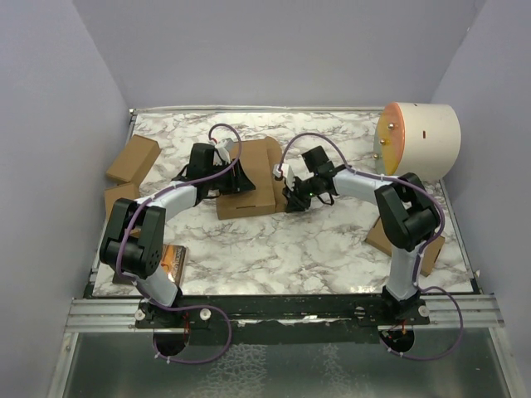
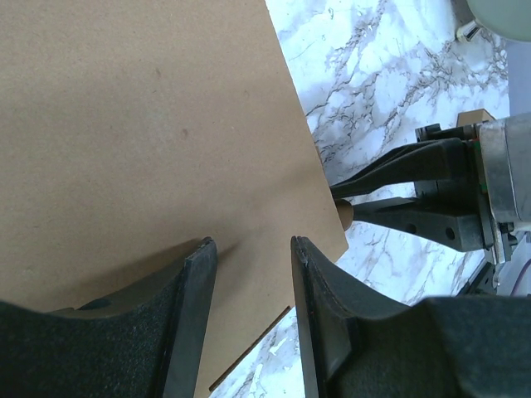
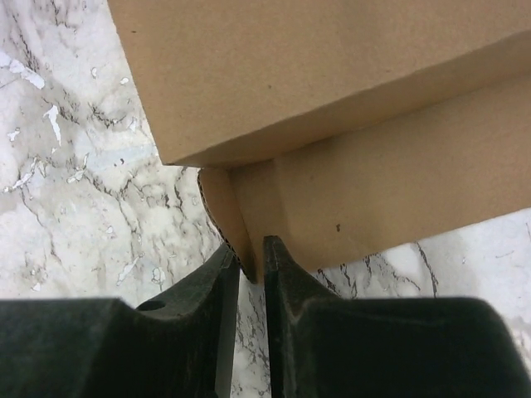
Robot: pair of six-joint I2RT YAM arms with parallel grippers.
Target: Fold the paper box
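The paper box (image 1: 259, 170) lies in the middle of the marble table, a flat brown cardboard mailer with its lid down. My left gripper (image 1: 235, 179) hangs over the box's left part; in the left wrist view its fingers (image 2: 199, 274) stand apart above the plain lid (image 2: 141, 124), open with nothing between them. My right gripper (image 1: 289, 197) is at the box's right front corner. In the right wrist view it (image 3: 251, 247) is shut on a small side flap (image 3: 228, 211) that sticks out below the lid. The same pinch on the flap shows in the left wrist view (image 2: 343, 214).
Two smaller brown boxes (image 1: 133, 159) (image 1: 120, 199) sit along the left edge, another (image 1: 408, 242) lies behind the right arm. A cream cylinder with an orange end (image 1: 419, 139) stands at the back right. An orange-brown item (image 1: 175, 260) lies by the left arm's base.
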